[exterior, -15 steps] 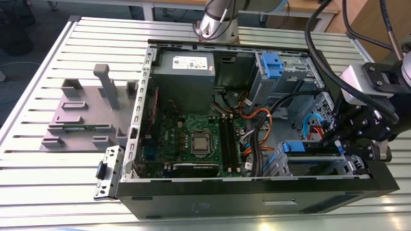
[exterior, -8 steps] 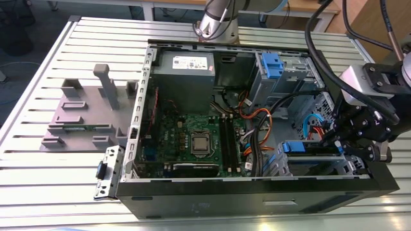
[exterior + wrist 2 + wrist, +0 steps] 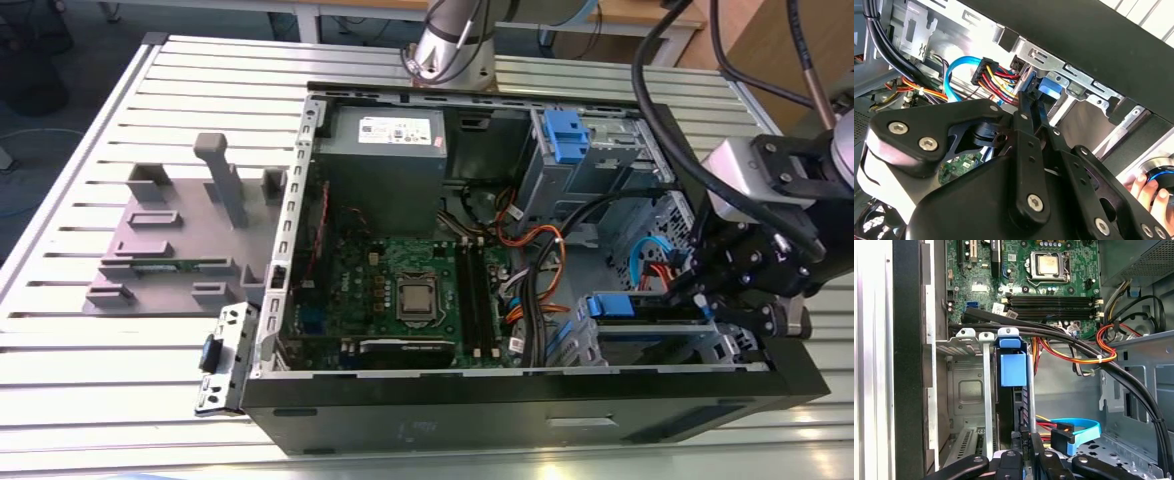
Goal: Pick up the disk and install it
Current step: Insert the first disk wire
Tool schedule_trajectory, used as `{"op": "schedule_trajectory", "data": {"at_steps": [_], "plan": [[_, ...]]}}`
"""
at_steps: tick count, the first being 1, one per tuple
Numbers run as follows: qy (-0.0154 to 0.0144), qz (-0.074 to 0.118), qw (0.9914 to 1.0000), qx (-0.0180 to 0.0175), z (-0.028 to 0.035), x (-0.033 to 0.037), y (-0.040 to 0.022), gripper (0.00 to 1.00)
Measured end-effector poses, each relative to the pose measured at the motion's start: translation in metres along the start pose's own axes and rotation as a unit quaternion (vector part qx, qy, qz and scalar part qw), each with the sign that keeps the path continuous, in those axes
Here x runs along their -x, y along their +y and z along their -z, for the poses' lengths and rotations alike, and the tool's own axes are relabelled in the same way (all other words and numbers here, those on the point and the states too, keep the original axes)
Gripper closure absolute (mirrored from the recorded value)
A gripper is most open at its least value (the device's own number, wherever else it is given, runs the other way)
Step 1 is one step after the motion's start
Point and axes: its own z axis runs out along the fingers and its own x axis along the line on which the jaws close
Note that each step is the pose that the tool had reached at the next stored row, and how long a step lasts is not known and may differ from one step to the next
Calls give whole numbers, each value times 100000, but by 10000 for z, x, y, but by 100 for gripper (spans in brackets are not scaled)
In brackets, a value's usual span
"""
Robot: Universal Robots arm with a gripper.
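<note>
1. One grey plastic stand (image 3: pixel 174 235) lies on the ribbed metal table (image 3: pixel 80 350), on the exterior view's left of the computer case (image 3: pixel 534 400); it is a flat base with several blocky upright posts.
2. One open black computer case sits in the middle of that table; its walls are sheet metal, its front edge matt black.
3. Inside the case, towards its far wall, one boxy grey metal power supply (image 3: pixel 387 150) with a white sticker; nearer its front, one green motherboard (image 3: pixel 400 290) with one square silver processor (image 3: pixel 1046 264) and dark memory slots.
4. Two blue plastic brackets show in the case in the exterior view: one in the far bay (image 3: pixel 566 135), one on the disk (image 3: pixel 623 306) by the front corner, on the exterior view's right of the motherboard.
5. The disk (image 3: pixel 1013 370) stands edge-on in a metal drive cage, its blue tab square and smooth; red, yellow, orange and black wires and one flat blue cable (image 3: pixel 1081 430) run just beside it.
6. One black gripper (image 3: pixel 1029 107) reaches to the disk's bracket, fingers drawn narrow; whether they clamp it I cannot tell.
7. A hand (image 3: pixel 1144 187) shows in the second wrist view, outside the case.
</note>
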Motion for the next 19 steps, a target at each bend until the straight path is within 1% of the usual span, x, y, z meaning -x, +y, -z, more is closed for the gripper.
{"op": "schedule_trajectory", "data": {"at_steps": [8,14,15,17,19], "plan": [[15,-1,100000,0,-39,-5,-2,81],[-7,-2,100000,1,-42,-5,-2,81],[-61,-1,100000,4,-47,-5,-2,81],[-40,-3,100000,4,-46,-6,-2,80],[-14,-3,100000,1,-44,-5,-2,68]]}}
